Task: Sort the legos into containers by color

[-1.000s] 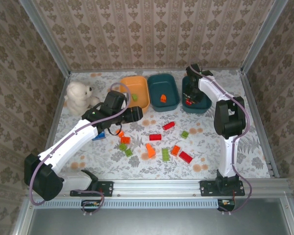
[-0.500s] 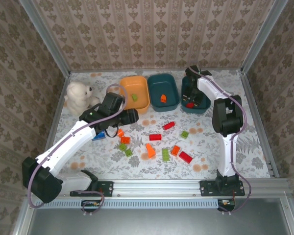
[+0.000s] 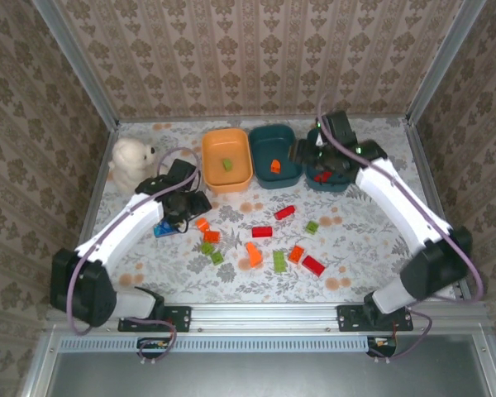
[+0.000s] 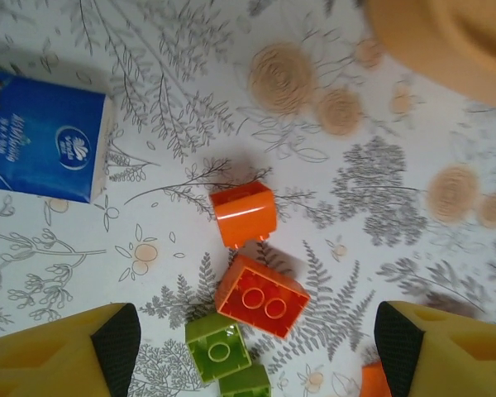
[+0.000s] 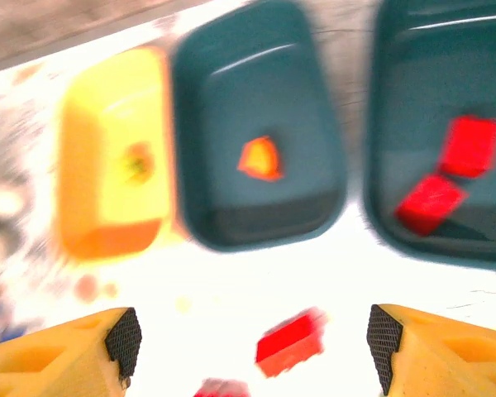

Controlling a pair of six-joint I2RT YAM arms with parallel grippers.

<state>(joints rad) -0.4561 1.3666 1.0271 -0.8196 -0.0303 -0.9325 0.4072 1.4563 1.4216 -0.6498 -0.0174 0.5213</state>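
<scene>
Loose legos lie mid-table: red ones (image 3: 262, 231), orange ones (image 3: 254, 254) and lime green ones (image 3: 279, 261). My left gripper (image 3: 192, 207) hovers open over an orange brick (image 4: 244, 213), a two-stud orange brick (image 4: 261, 295) and a green brick (image 4: 218, 351); its fingertips (image 4: 116, 339) are wide apart. The orange tray (image 3: 215, 149) holds a green brick (image 3: 228, 164). The middle teal tray (image 3: 264, 141) holds an orange brick (image 3: 275, 165). The right teal tray (image 3: 344, 182) holds two red bricks (image 5: 471, 145). My right gripper (image 3: 302, 154) is open, above a red brick (image 5: 291, 341) in its blurred view.
A white teddy bear (image 3: 131, 161) sits at the left. A blue pack of tissues lies left of the orange bricks, under my left arm. Metal rails and patterned walls close in the table on all sides.
My left gripper has drawn back from the orange tray towards the near left, leaving a green brick in it. My right arm has swung from the right teal tray leftward, and is moving.
</scene>
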